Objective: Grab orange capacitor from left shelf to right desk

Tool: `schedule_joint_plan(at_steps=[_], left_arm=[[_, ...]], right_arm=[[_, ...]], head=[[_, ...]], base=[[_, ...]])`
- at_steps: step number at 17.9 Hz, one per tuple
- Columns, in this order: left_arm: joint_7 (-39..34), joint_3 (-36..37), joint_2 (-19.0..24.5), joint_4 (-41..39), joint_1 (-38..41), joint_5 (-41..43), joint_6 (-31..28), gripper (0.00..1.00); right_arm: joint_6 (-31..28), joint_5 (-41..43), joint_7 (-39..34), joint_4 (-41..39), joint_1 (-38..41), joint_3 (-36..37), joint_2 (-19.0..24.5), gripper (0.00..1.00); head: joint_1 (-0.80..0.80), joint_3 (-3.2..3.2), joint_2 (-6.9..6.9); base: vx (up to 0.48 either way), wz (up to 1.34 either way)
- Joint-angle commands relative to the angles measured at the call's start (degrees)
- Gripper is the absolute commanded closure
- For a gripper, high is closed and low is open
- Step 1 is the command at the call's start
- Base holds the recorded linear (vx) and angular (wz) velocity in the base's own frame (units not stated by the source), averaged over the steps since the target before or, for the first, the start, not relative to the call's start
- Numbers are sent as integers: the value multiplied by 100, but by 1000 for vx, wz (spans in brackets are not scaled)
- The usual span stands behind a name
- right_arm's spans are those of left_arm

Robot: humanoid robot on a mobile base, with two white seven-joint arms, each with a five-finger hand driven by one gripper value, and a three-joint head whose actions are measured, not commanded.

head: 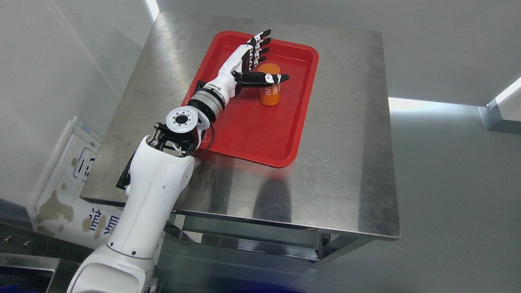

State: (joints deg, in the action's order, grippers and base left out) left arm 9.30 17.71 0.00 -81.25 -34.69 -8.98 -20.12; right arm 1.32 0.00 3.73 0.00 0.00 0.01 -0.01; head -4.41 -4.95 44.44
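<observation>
While left hand [254, 57] hangs splayed, orange capacitor [270, 90] stands between thumb and fingers, ungrasped.

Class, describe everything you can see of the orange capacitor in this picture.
The orange capacitor is a smooth, glossy cylinder with white print on its side. It stands upright in the far part of the red tray on the steel table. The left hand reaches around it, fingers spread; its thumb crosses in front. Contact cannot be told.
</observation>
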Motion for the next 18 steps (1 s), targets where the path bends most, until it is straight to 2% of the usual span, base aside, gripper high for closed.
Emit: schedule_joint_plan(at_steps=[1,4,11,12,15,18], left_arm=[[2,-1233,100,-568,-274,1,-194,0],[11,-1972,100,-568,-267,-16,-80,0],[-16,-2413,100,-1761,848,-16,17,0],[-16,-2447,100,-1746,981,-16,165,0],[150,-2430,100,-1746,1473,-25,1175,0],[283,-2439,100,-1746,1912,-16,1309,0]], right_arm=[[0,-35,-4,-100,123,70,-99,0],[0,-35,-4,-100,123,70,-99,0],[0,-35,-4,-100,123,70,-99,0],[0,-35,-4,-100,123,70,-99,0],[0,-35,-4,-100,123,70,-99,0],[0,-35,-4,-100,123,70,-99,0]], head=[[0,0,0],[0,0,0],[0,0,0],[0,0,0],[0,0,0],[0,0,0]], base=[[0,0],[0,0],[0,0],[0,0],[0,0],[0,0]])
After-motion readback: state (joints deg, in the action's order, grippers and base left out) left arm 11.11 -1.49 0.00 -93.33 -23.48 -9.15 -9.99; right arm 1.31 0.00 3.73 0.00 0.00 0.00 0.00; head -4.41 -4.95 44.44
